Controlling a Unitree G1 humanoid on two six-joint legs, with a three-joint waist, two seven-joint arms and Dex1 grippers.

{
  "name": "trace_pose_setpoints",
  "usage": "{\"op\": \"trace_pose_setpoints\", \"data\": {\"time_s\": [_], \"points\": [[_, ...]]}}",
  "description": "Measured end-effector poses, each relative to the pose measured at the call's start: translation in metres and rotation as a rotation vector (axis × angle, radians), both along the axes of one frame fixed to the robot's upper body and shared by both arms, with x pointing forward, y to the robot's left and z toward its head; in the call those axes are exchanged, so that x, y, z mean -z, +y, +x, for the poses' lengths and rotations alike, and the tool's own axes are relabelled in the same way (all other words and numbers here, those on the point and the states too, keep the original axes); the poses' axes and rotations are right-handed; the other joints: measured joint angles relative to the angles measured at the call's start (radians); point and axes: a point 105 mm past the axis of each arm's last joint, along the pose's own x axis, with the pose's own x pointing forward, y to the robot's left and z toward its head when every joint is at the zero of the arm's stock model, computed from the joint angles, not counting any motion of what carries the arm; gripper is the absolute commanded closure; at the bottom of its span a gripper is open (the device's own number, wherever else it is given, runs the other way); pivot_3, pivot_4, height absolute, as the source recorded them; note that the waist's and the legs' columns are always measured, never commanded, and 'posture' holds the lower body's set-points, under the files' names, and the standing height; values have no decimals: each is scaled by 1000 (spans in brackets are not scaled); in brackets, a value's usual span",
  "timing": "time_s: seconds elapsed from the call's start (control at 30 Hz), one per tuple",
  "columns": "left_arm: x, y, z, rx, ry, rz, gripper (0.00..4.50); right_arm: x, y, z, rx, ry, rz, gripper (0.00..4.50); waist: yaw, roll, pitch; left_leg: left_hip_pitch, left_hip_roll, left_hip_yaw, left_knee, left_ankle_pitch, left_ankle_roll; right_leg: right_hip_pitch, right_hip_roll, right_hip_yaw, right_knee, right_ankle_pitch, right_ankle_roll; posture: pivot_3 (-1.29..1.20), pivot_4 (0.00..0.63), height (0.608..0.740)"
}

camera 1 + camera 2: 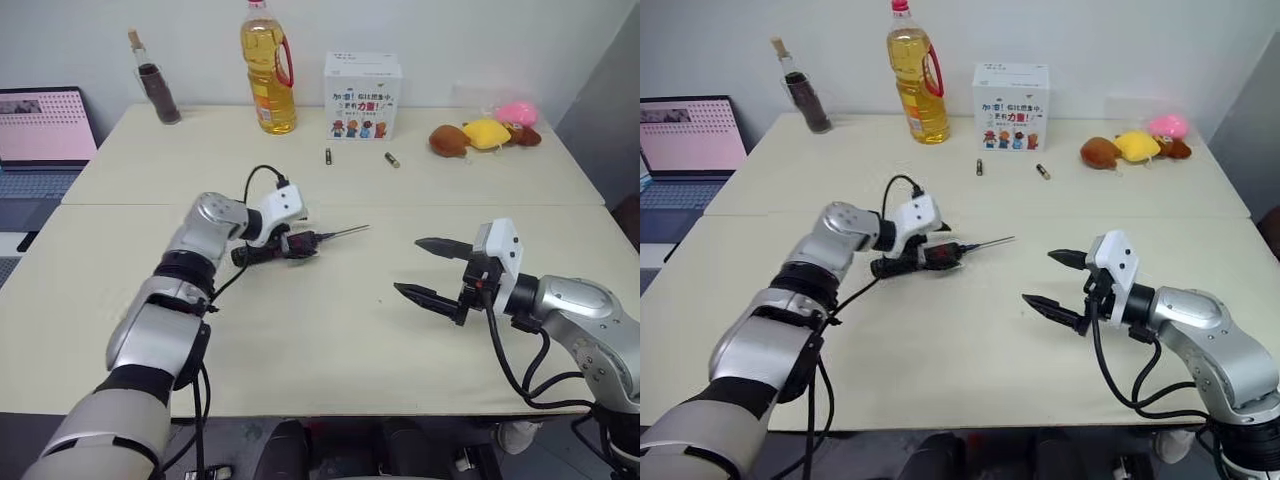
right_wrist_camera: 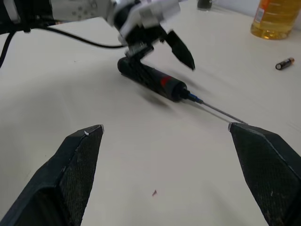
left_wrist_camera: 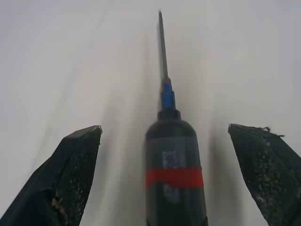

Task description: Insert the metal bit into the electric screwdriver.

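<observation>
The metal bit (image 2: 217, 109) already sits in the blue tip of the electric screwdriver (image 2: 151, 81), so the main step of the task looks done. How deep the bit sits I cannot tell. What is left, in my judgement, is only to take the arms away.

The screwdriver lies on its side on the cream table (image 1: 330, 330), near the middle, with the bit pointing toward the robot's right side. The left gripper (image 2: 162, 46) is around the front part of the screwdriver's body. Its two black fingers (image 3: 70, 165) stand wide apart, one on each side of the body, and in the left wrist view neither finger touches the tool. So the screwdriver is not clamped; it rests on the table alone.

The right gripper (image 1: 430, 270) hovers over the table, well apart from the screwdriver, on the side of the bit's free end. Its fingers are also spread wide and nothing is between them.

The screwdriver is pen-shaped, black and dark grey, with a red band around the body and a small blue collar at the front. The bit is a thin straight grey rod, much slimmer than the body, and it comes out in one line with the tool, without visible tilt.

Two small batteries (image 1: 391, 159) lie farther back on the table, well away.
</observation>
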Motion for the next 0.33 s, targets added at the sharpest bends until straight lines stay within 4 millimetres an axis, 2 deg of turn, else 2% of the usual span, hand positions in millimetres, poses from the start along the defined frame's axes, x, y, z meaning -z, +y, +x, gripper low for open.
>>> {"op": "trace_pose_setpoints", "data": {"time_s": [0.1, 0.27, 0.33], "points": [[-13, 23, -12, -21, -5, -37, 62, 3, -8, 6, 8, 12, -21, 0, -8, 0, 0, 0, 0, -1, 0, 0, 0, 0, 0, 1, 0, 0, 0, 0, 150, 740], [-10, 81, -44, -165, 65, -69, 62, 6, -42, 33, 95, 18, -60, 0, -14, 1, 0, 2, 3, -1, -1, 0, 0, 0, 1, 3, 1, 0, 0, 0, 150, 740], [-8, 94, -55, -219, 92, -102, 62, 11, -51, 42, 118, 30, -66, 0, -10, 1, 0, 2, 10, 0, -1, 0, 0, 0, 2, 2, 1, 0, 0, 0, 150, 740]]}}
